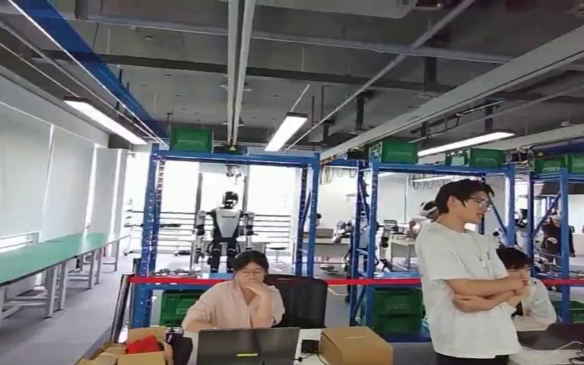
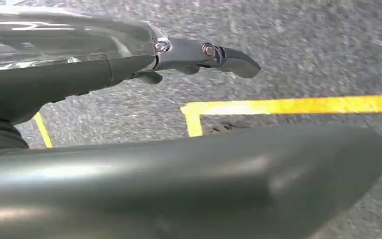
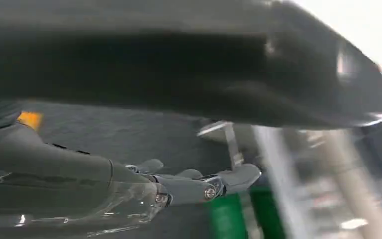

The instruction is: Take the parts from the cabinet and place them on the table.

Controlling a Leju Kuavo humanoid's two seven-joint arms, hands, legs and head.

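Head view: your camera faces a workshop hall with blue steel racks (image 1: 232, 220) carrying green bins (image 1: 191, 139) on their top level; no writing or brand can be read anywhere (the bins and boxes are too small to make out any label). A seated person (image 1: 237, 300) sits behind a laptop (image 1: 248, 346) at the near table (image 1: 502, 356), with a brown cardboard box (image 1: 355, 346) just beside the laptop. A standing person (image 1: 468, 277) in a white shirt has folded arms. Red tape (image 1: 198, 280) runs across the racks, and another humanoid robot (image 1: 226, 228) stands behind them. Long green-topped tables (image 1: 23, 262) line the left wall. You cannot tell from these pictures which rack is the task's cabinet, nor where the parts lie.

Left wrist view: your left hand (image 2: 199, 56) hangs over grey floor (image 2: 303, 55) marked with a yellow line (image 2: 298, 105); its fingers extend straight and hold nothing.

Right wrist view: your right hand (image 3: 204, 183) is likewise stretched out with nothing in it, against a blurred background (green shapes (image 3: 243, 216) near the fingertips).
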